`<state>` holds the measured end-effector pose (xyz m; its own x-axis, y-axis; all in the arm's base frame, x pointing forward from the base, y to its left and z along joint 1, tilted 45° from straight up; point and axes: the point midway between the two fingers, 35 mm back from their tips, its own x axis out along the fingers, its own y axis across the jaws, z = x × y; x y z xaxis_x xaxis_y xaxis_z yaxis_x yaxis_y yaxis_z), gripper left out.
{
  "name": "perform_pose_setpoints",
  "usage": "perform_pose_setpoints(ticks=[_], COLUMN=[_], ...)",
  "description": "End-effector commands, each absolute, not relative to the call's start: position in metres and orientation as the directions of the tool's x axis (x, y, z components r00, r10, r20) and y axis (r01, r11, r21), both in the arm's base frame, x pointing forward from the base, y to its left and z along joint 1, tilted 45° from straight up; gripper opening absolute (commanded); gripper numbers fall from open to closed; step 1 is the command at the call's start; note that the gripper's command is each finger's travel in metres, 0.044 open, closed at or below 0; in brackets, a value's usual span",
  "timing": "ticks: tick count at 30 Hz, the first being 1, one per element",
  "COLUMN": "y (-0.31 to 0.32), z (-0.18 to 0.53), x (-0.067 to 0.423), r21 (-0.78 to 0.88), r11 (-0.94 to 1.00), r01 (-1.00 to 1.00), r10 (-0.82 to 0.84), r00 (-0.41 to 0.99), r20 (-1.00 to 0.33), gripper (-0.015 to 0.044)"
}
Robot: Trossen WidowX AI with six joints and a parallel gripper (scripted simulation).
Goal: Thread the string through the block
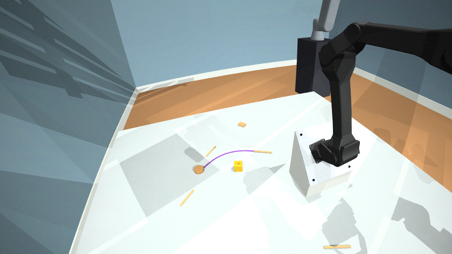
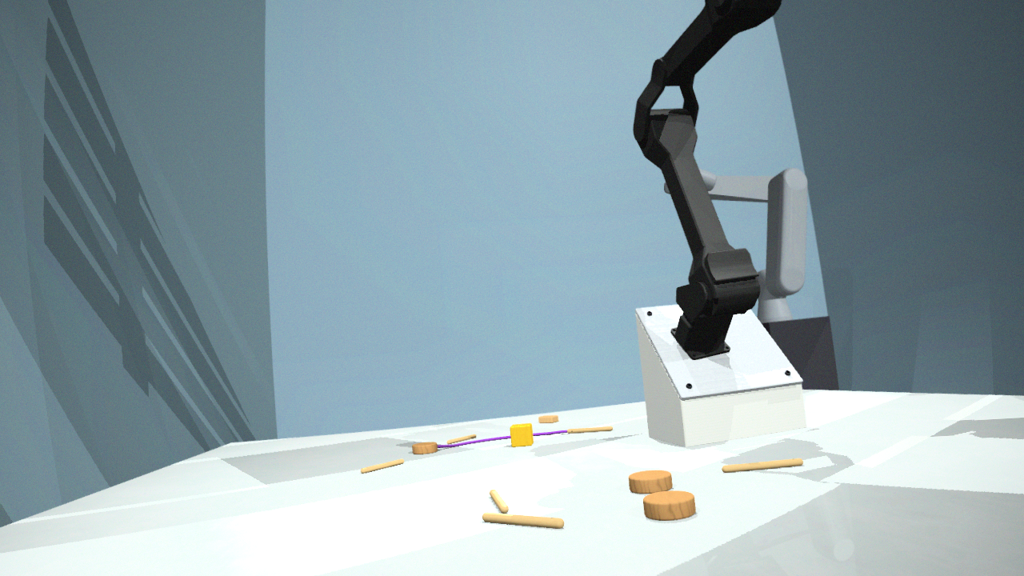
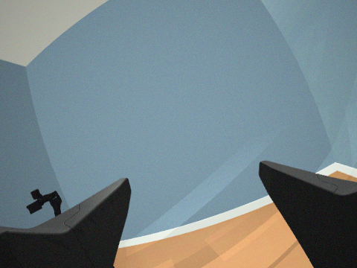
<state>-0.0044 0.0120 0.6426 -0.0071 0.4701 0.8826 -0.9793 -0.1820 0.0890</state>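
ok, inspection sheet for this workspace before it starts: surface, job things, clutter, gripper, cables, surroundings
Surface: white table, patchy shadows.
Job's things: yellow block flat on the table, hole facing up; purple string curves from the round button to the stick, passing behind the block, not through it.
Clutter: loose sticks, a small wooden chip, two discs near the front.
Gripper: gripper open, empty, raised and aimed at the wall.
Cables: nothing seen.
Surroundings: blue walls, wood floor, arm on a white pedestal.
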Motion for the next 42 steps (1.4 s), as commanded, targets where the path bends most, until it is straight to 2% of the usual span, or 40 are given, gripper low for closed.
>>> perform_pose_setpoints(ticks=[1, 4, 12, 22, 31, 35, 42], y=[0.012, 0.022, 0.133, 0.195, 0.240, 0.236, 0.230], z=[0.643, 0.641, 0.612, 0.570, 0.499, 0.472, 0.404], x=[-0.004, -0.004, 0.030, 0.091, 0.191, 0.236, 0.307], r21=[0.089, 0.084, -0.027, -0.122, -0.303, -0.308, -0.418], r11=[-0.182, -0.148, 0.224, 0.436, 0.585, 0.651, 0.643], r01=[-0.979, -0.985, -0.974, -0.892, -0.753, -0.694, -0.642], r10=[0.470, 0.491, 0.703, 0.793, 0.811, 0.756, 0.693], r00=[-0.007, 0.000, 0.143, 0.316, 0.530, 0.629, 0.720], r20=[0.883, 0.871, 0.696, 0.520, 0.247, 0.181, -0.038], gripper=[0.0426, 0.0440, 0.0440, 0.0440, 0.0440, 0.0440, 0.0440])
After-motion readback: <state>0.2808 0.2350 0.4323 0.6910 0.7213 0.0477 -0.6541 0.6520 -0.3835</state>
